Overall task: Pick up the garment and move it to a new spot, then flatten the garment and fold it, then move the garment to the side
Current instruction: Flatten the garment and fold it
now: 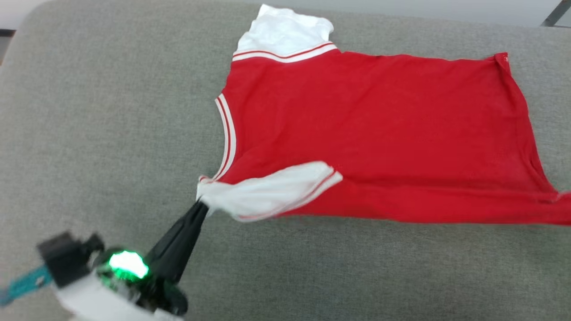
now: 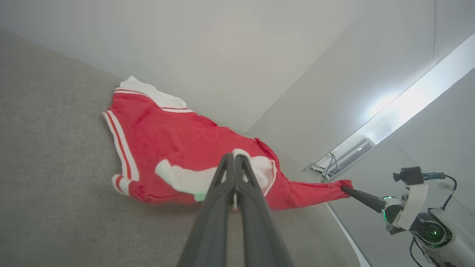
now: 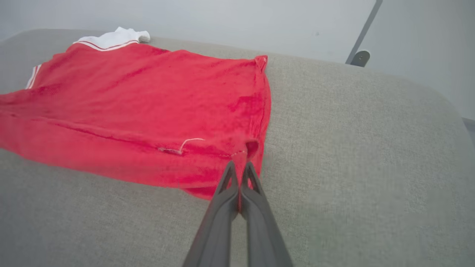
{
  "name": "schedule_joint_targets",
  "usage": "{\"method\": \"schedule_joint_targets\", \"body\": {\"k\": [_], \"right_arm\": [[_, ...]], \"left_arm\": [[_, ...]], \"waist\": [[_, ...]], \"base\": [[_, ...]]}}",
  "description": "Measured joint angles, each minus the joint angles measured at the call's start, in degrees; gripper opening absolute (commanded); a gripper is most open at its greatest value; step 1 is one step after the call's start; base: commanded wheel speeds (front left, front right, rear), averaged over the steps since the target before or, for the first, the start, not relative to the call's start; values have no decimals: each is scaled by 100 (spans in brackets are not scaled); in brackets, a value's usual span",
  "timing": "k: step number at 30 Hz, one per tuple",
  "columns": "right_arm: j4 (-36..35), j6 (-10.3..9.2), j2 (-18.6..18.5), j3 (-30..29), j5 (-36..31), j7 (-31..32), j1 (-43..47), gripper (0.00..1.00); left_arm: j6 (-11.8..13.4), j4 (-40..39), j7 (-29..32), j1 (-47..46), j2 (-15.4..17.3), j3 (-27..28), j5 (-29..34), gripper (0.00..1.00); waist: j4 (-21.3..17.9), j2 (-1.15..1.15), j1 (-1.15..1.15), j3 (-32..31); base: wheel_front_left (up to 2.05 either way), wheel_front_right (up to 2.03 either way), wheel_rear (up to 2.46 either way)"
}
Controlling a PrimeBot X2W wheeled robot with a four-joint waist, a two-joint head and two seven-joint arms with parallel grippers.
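A wide grey woven fabric surface [image 1: 89, 111] with rounded corners stretches across the scene, with a pale plain wall [image 3: 222, 15] behind it.

Nearest, at the lower left of the head view, the left gripper [image 1: 201, 206] reaches forward from a white wrist that carries a glowing green light [image 1: 128, 264]. Its two long dark fingers are pressed together, pinching the near white sleeve [image 1: 267, 191] of a large red jersey [image 1: 366, 129] at its shoulder end. In the left wrist view the same gripper [image 2: 234, 157] meets that sleeve where white cloth bunches around the fingertips.

The right gripper [image 3: 240, 165], in its own wrist view, is likewise clamped tight, gripping the near hem corner of the jersey [image 3: 148, 92], with red cloth caught between its tips. The left wrist view shows the right gripper [image 2: 344, 188] off to the side, the corner of the jersey [image 2: 178, 137] drawn out to a point at its tips.

Between the two grips the jersey's near edge runs in a straight, stretched line. Beyond it the red body lies spread sideways on the surface, plain red upward, collar end toward the robot's left and hem toward its right. A curved neckline with red-and-white striped trim [image 1: 226, 133] sits at the left end. Farthest away, the second white sleeve [image 1: 285, 31] lies rumpled near the surface's back edge.
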Motion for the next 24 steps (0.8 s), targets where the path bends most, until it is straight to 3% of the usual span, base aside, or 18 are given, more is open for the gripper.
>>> {"method": "schedule_joint_targets", "body": {"k": [11,17,24], "right_arm": [[1450,0,-248,896,-202,37,-1866,0],[2175,0,-210,1159,-179,-186,-2209,0],[2615,0,-113,1354,-154,-556,-2292,0]], "left_arm": [[0,1463,162,-2296,-459,-873,-398,0],[0,2438,32,-2734,-512,-1113,-438,0],[0,3432,-65,-2999,-724,-1355,104,0]], "waist": [[130,0,0,353],[146,0,0,657],[124,0,0,958]], "base": [[0,0,0],[0,0,0],[0,0,0]]}}
